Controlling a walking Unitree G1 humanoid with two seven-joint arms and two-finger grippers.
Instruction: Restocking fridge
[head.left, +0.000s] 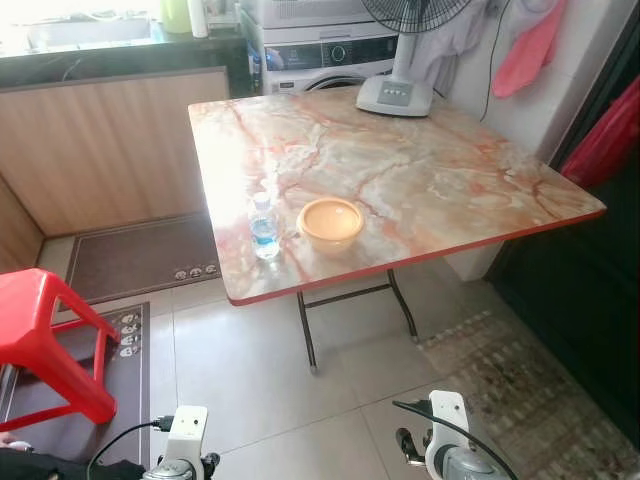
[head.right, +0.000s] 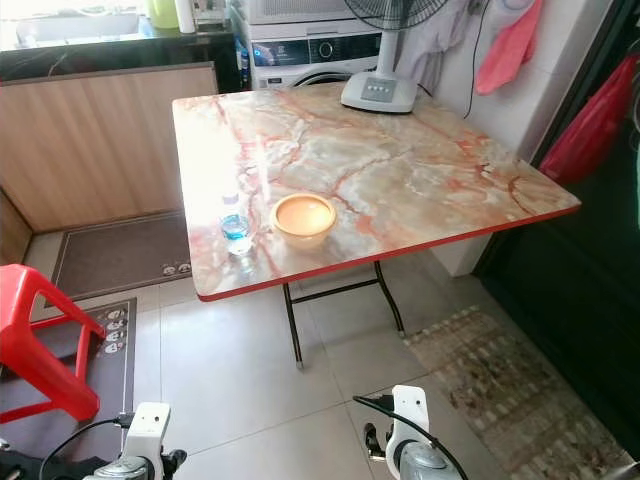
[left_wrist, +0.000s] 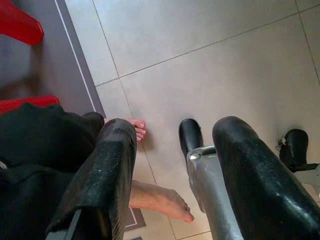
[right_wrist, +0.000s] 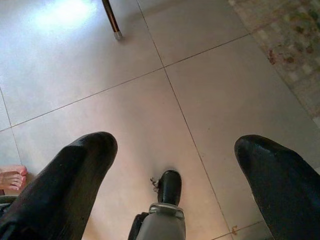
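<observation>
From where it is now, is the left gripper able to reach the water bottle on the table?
Probably not yet. The left gripper hangs low, open over the floor tiles, while the water bottle stands on the table near its front edge, beside the bowl. The robot would likely step closer first.

bottle (head.left: 263, 226): 1 | bowl (head.left: 330, 222): 1 | fan (head.left: 398, 60): 1 | stool (head.left: 45, 345): 1

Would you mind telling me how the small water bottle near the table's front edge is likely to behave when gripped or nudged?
The water bottle is tall and narrow, so a nudge would probably tip it. Its clear plastic looks thin and may flex under a grip. On its side it would likely roll toward the table edge.
</observation>
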